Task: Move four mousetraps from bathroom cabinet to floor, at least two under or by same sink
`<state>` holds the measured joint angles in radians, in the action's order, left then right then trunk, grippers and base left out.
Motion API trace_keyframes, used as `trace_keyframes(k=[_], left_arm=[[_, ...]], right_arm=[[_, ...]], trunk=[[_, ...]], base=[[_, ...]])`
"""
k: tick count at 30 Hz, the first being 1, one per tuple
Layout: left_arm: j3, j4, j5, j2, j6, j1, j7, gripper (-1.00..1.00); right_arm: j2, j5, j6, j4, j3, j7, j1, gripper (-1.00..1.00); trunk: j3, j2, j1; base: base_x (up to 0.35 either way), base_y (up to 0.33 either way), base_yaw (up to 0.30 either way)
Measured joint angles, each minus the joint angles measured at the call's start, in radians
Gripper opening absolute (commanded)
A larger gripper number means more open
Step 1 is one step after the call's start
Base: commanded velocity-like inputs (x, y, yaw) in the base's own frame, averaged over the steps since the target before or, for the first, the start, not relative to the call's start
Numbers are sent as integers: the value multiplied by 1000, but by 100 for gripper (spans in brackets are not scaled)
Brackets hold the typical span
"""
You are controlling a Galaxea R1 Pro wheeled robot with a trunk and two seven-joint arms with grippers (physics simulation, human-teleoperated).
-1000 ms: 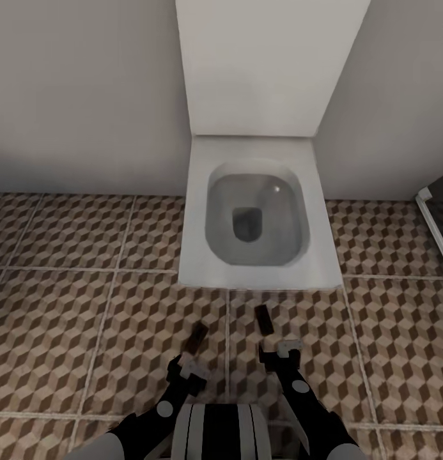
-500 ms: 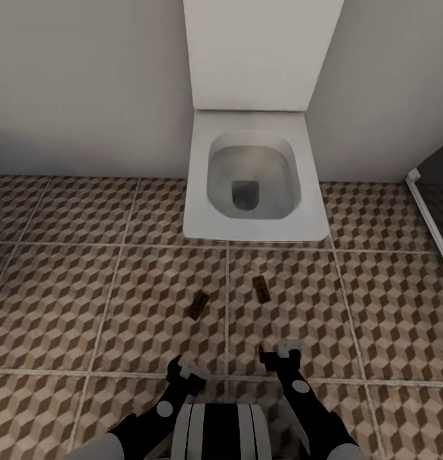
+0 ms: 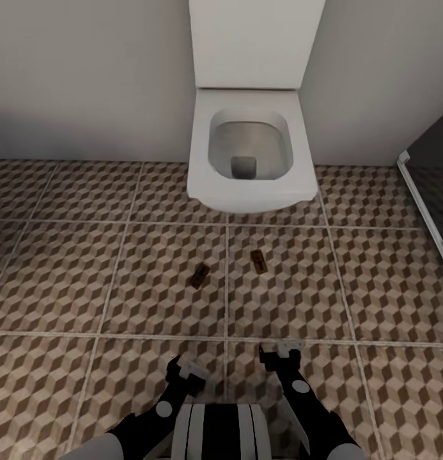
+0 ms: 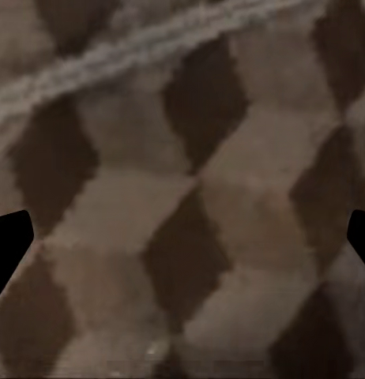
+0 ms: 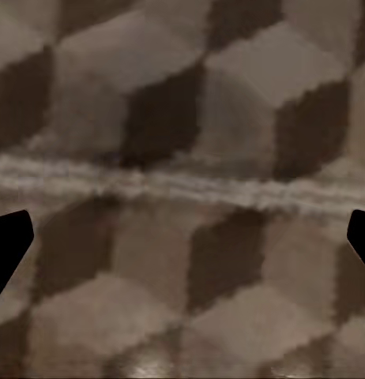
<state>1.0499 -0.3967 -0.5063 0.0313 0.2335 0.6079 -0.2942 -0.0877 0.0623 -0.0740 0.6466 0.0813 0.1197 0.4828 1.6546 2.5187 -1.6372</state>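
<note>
Standing by: two mousetraps lie on the bathroom floor (image 3: 119, 281) in front of the toilet (image 3: 247, 160), and the robot faces them from a little way off.
Left mousetrap (image 3: 199, 275): flat on the tiles, turned at a slant, just left of the grout line that runs toward the toilet.
Right mousetrap (image 3: 259, 260): flat on the neighbouring tile, just right of that grout line and slightly nearer the bowl; the two are near each other but apart.
Why they lie there: both rest on the same tiled surface, which suits the task, yet what stands beside them is the toilet and not a sink, so I judge this spot does not meet the sink condition.
Left claw (image 3: 183, 370): low over the tiles near the robot's trunk, well apart from the traps; in its wrist view the dark fingertips (image 4: 9, 241) sit at opposite edges with bare pattern between, so it is spread wide and carries nothing.
Right claw (image 3: 280, 351): likewise low and empty, its fingertips (image 5: 10, 237) wide apart over a grout line.
Why the arms hang so: tucked in and empty-handed, they look posed for travel rather than for reaching.
Remaining work: two traps are unaccounted for here, so I judge the task only partly done.
</note>
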Motion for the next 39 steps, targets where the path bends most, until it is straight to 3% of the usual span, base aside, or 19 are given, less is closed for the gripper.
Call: trace_keyframes(k=[11,18,39], left_arm=[[0,1,0,-1,1,0,0,100],[0,1,0,-4,1,0,0,100],[-3,0,0,-43,9,0,0,100]], right_arm=[[-1,0,0,0,0,0,0,100],[-1,-1,0,0,0,0,0,100],[0,0,0,0,0,0,0,100]], trunk=[[0,0,0],[0,0,1],[0,0,1]], base=[[-249,0,0],[-42,0,0],[-3,0,0]])
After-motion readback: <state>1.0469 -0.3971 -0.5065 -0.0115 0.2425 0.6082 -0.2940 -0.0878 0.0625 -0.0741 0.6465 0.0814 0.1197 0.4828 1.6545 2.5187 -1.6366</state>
